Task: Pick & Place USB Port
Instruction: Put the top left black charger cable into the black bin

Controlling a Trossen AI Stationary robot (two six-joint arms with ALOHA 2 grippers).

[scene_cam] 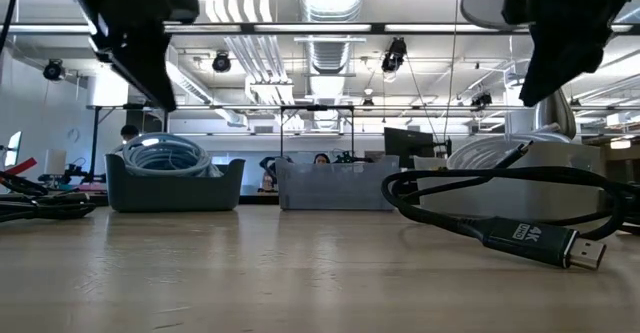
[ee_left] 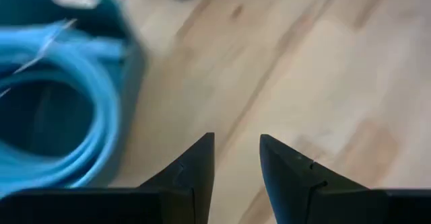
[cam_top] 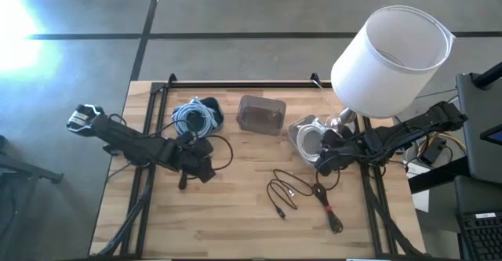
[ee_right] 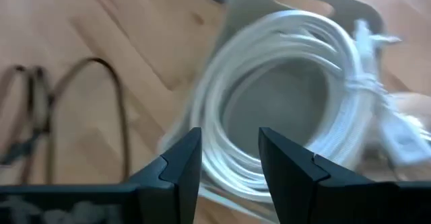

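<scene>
A black cable [cam_top: 292, 192] with a plug marked 4K [scene_cam: 541, 242] lies loose on the wooden table, and a second black cable [cam_top: 328, 204] with a red band lies beside it. Three small bins stand near the far edge: a blue one with a blue cable coil [cam_top: 196, 114], a clear one [cam_top: 261, 114], and a pale one with a white cable coil [cam_top: 307, 136]. My left gripper [cam_top: 192, 171] hovers open over bare wood just near of the blue bin [ee_left: 47, 109]. My right gripper [ee_right: 230, 142] is open above the near rim of the white coil [ee_right: 283, 96].
A lamp with a big white shade [cam_top: 392, 53] stands at the table's far right corner, above my right arm. A black rail [cam_top: 243, 83] runs along the far edge. Bare wood [cam_top: 235, 222] lies along the near side. People sit in the room beyond [scene_cam: 320, 159].
</scene>
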